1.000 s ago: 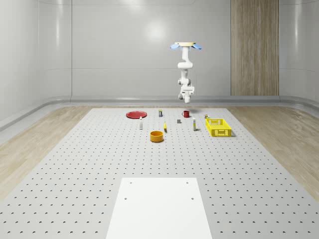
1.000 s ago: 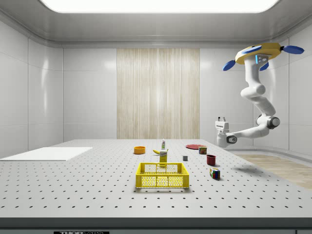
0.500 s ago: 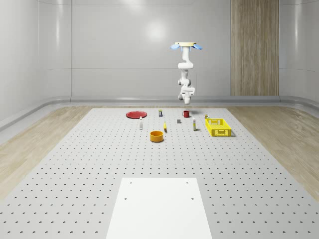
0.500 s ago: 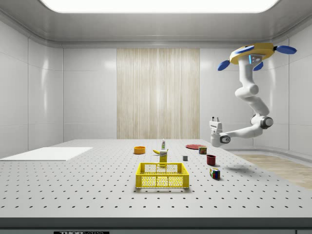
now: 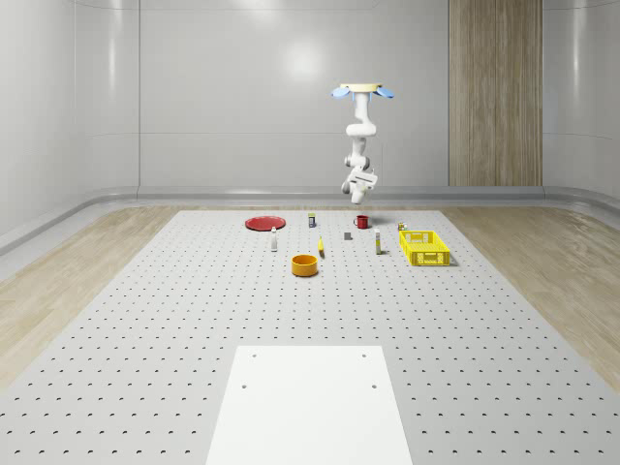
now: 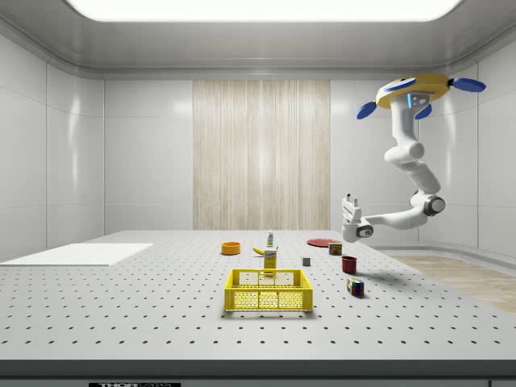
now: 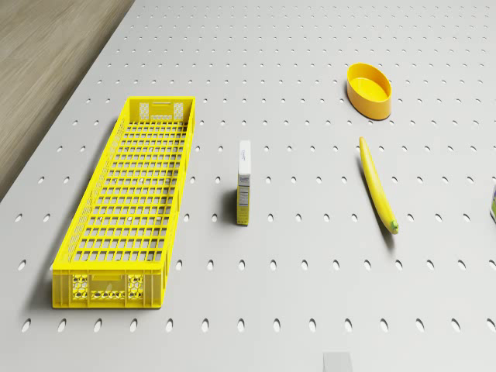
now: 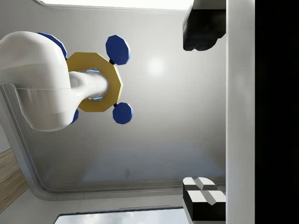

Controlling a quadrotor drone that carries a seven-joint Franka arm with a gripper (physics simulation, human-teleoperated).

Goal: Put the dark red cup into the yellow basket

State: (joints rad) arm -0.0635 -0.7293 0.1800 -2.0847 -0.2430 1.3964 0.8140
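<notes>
I hover high at the upper right of the side view, my drone body [image 6: 414,87] well above the desk [image 6: 161,322]. My end effector [image 6: 348,199] points upward, above the dark red cup [image 6: 349,264], its fingers [image 8: 203,196] spread apart and holding nothing. The cup stands on the desk, right of the yellow basket [image 6: 268,290] and well apart from it

light: bright, even, from ceiling panel [image 6: 258,8] | glare: soft sheen on back wall [image 5: 305,63] | shadows: faint, short under objects | blur: none
</notes>
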